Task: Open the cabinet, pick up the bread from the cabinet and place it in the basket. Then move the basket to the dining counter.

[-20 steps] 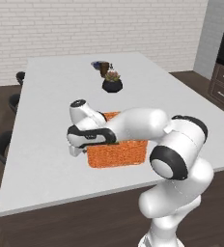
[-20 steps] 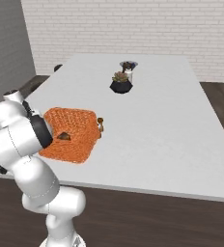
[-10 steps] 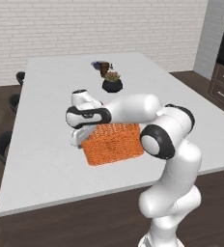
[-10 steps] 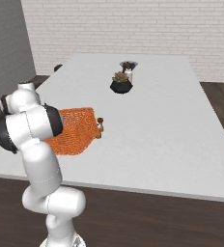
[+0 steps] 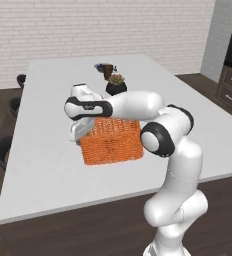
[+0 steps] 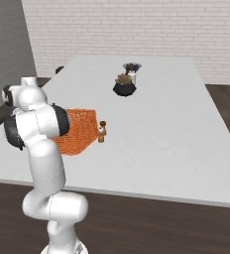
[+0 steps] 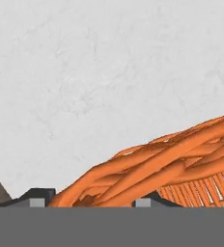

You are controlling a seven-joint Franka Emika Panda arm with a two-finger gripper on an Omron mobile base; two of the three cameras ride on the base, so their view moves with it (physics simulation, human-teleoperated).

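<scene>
i have the basket held tilted above the white dining counter, so this is the last step. my gripper straddles its woven rim; it has not let go. next i'd set it down, open and lift clear.

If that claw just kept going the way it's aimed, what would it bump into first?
Most likely the white dining counter, past the woven rim of the basket, which lies between the jaws of the gripper in the hand view. Depth is hard to judge, so the held basket might touch it first.
</scene>
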